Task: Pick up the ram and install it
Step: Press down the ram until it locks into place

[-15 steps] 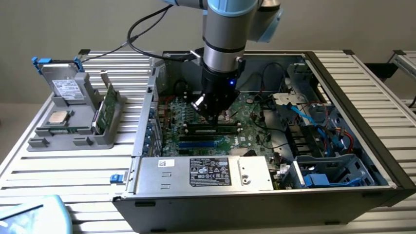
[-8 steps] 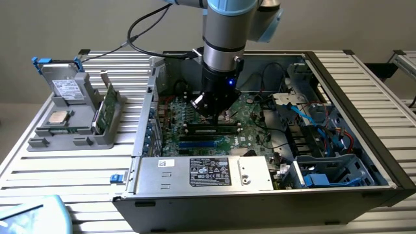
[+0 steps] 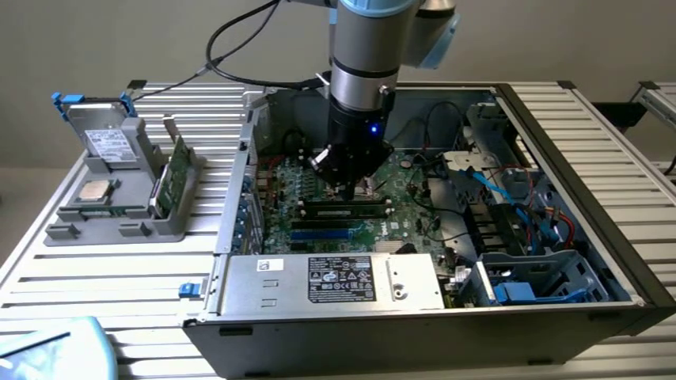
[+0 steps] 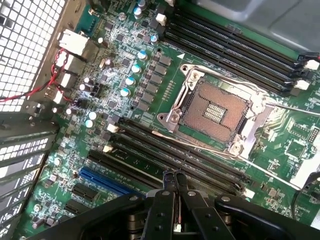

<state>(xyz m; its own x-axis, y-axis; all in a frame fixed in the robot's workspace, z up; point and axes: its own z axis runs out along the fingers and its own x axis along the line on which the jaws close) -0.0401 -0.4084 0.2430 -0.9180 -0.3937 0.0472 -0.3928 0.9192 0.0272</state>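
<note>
Looking down into the open computer case (image 3: pixel 591 261) on the slatted table (image 3: pixel 127 317), you can see the ram (image 3: pixel 343 210) lying along a black slot near the middle of the motherboard (image 3: pixel 423 198), just under the gripper (image 3: pixel 354 180). It looks seated, or close to it, flat and in line with the slot, which is likely why the arm hangs right above it.

Your arm (image 3: pixel 365 47) comes straight down from above, wrist vertical, with the gripper's tip low over the board, close above the stick's upper edge. In the wrist view the gripper (image 4: pixel 174 182) has its two fingertips (image 4: pixel 167 181) pressed together with nothing between them, so the hand is closed and empty, hovering over the long black slots (image 4: pixel 165 155) beside the bare processor socket (image 4: pixel 217 112).

Off to the exterior view's left, a grey holder (image 3: pixel 116 198) on the table carries a silver processor chip (image 3: pixel 95 190), a taller green card (image 3: pixel 164 178) standing on edge, and a drive (image 3: pixel 106 134) in a blue-tabbed bracket.
</note>
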